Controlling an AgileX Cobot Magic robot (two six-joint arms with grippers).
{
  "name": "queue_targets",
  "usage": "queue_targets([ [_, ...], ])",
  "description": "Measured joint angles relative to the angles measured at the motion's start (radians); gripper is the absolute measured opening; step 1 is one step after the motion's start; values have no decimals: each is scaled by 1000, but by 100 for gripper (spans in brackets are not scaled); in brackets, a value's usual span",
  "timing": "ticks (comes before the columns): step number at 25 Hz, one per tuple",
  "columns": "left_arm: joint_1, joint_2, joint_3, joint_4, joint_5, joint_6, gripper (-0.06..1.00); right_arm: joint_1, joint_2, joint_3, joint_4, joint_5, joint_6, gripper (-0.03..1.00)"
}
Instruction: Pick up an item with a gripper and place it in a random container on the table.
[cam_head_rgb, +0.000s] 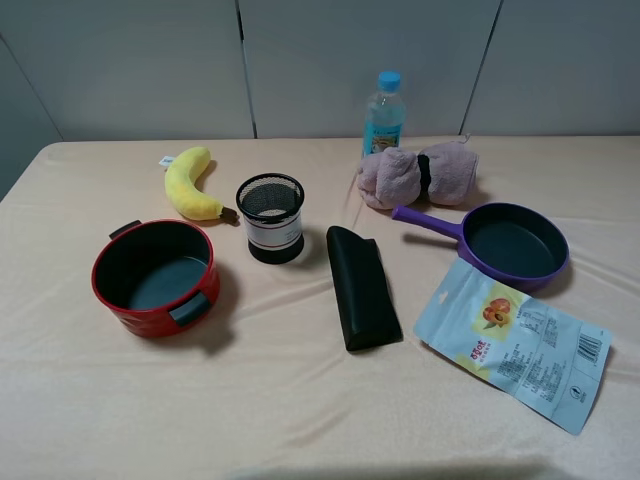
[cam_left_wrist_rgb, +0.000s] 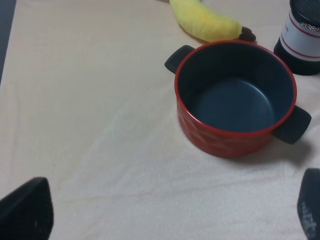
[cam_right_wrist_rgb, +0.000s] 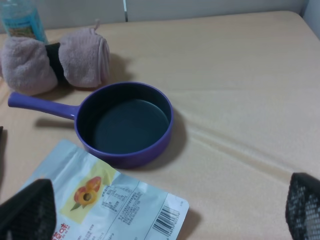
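Observation:
The matte black wedge-shaped case (cam_head_rgb: 360, 287) lies flat on the peach-clothed table (cam_head_rgb: 300, 410) near the middle, its long side running front to back. The purple frying pan (cam_head_rgb: 432, 222) sits to its right, empty, with its handle pointing left toward the case; it also shows in the right wrist view (cam_right_wrist_rgb: 131, 156). Neither arm appears in the exterior high view. My left gripper (cam_left_wrist_rgb: 167, 220) is open and empty, its fingertips (cam_left_wrist_rgb: 25, 212) wide apart, hovering in front of the red pot. My right gripper (cam_right_wrist_rgb: 165, 220) is open and empty in front of the pan.
A red two-handled pot (cam_head_rgb: 140, 318) (cam_left_wrist_rgb: 225, 144) stands at the left. A plush banana (cam_head_rgb: 188, 183), a black mesh cup (cam_head_rgb: 271, 218), a water bottle (cam_head_rgb: 383, 112) and a rolled pink towel (cam_head_rgb: 420, 175) lie further back. A snack bag (cam_head_rgb: 515, 340) (cam_right_wrist_rgb: 100, 200) lies front right.

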Motion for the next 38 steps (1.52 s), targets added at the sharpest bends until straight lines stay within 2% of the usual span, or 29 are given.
queue_targets([
  [38,0,0,0,0,0,0,99,0,0,0,0,0,-9,69],
])
